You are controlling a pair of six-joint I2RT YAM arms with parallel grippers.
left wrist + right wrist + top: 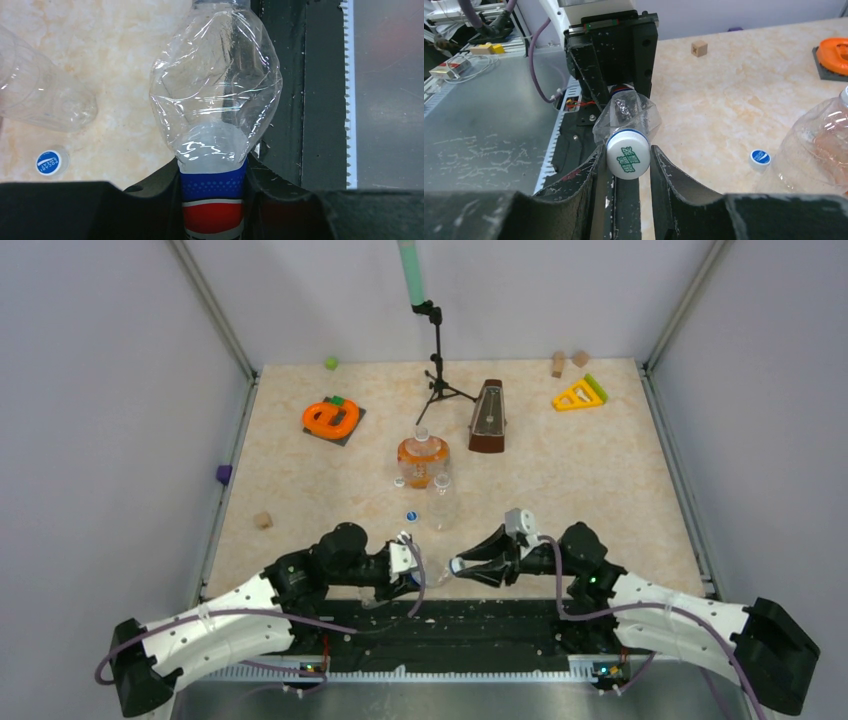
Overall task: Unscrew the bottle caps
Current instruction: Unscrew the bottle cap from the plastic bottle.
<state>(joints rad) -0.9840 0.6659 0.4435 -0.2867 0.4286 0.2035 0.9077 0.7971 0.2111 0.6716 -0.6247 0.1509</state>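
Note:
A crumpled clear bottle (215, 90) with a blue and red label hangs level between the arms near the front edge. My left gripper (214, 175) is shut on its labelled body. My right gripper (626, 161) is shut on its white cap (628, 155), which has green print and sits on the neck. From above, the left gripper (413, 573) and right gripper (456, 568) face each other. A loose blue cap (411, 516) lies on the table. Behind it stand a plain clear bottle (440, 502) and a squat bottle with an orange label (422, 462).
A brown metronome (488, 417) and a black stand (437, 370) are at the back middle. An orange piece on a dark plate (331, 418) sits back left, a yellow triangle (580, 393) back right. Wooden blocks (263, 520) (558, 364) lie scattered.

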